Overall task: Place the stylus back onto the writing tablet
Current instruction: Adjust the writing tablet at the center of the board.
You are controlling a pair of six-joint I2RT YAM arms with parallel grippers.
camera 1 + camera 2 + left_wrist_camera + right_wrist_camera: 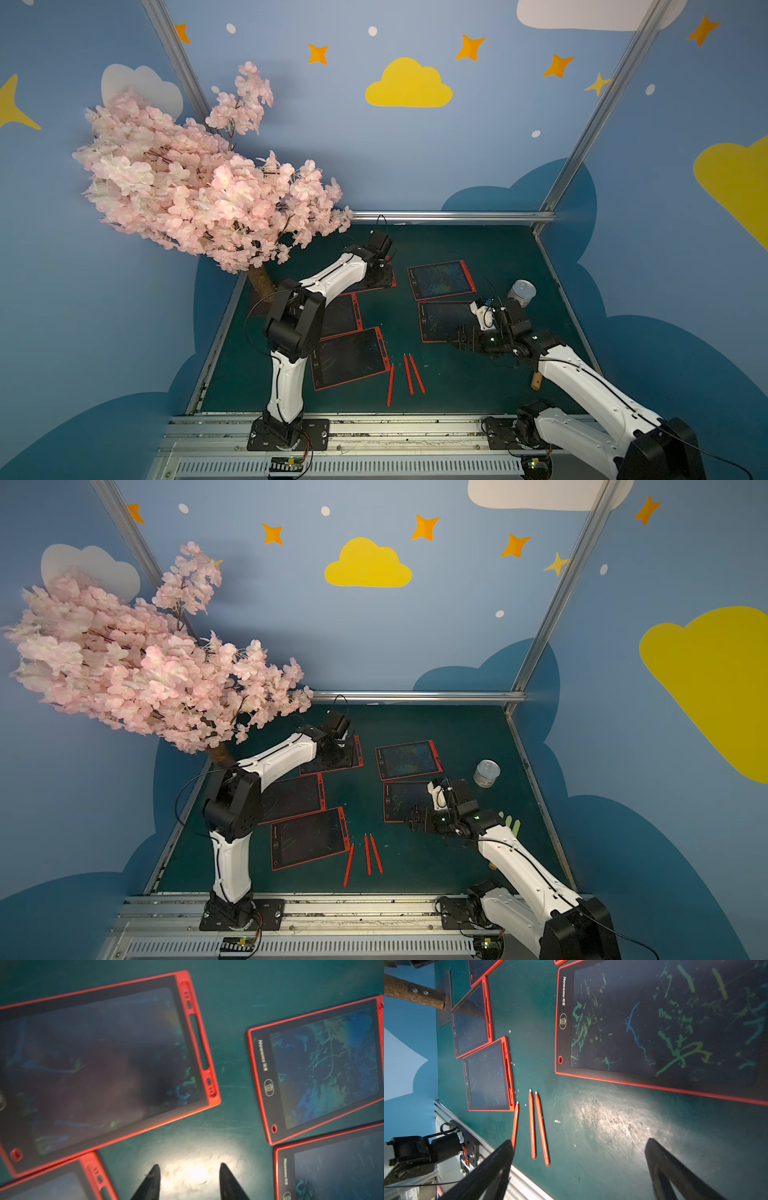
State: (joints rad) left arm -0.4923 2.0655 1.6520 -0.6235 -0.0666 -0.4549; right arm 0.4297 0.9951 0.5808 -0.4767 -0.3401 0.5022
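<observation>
Three red styluses (408, 374) (367, 854) (532, 1124) lie side by side on the green mat near the front edge, none of them held. Several red-framed writing tablets lie around them. My left gripper (190, 1165) hangs towards the back, just off a corner of the back-left tablet (99, 1059); its jaws stand apart over bare mat with nothing between them. My right gripper (455, 338) (579, 1140) is wide open and empty, low beside the near-right tablet (440, 322) (664, 1022), to the right of the styluses.
A pink blossom tree (199, 187) overhangs the back left, its trunk (262, 282) on the mat. A metal can (521, 293) stands at the right. A small wooden piece (537, 380) lies by the right arm. An aluminium rail (374, 419) runs along the front edge.
</observation>
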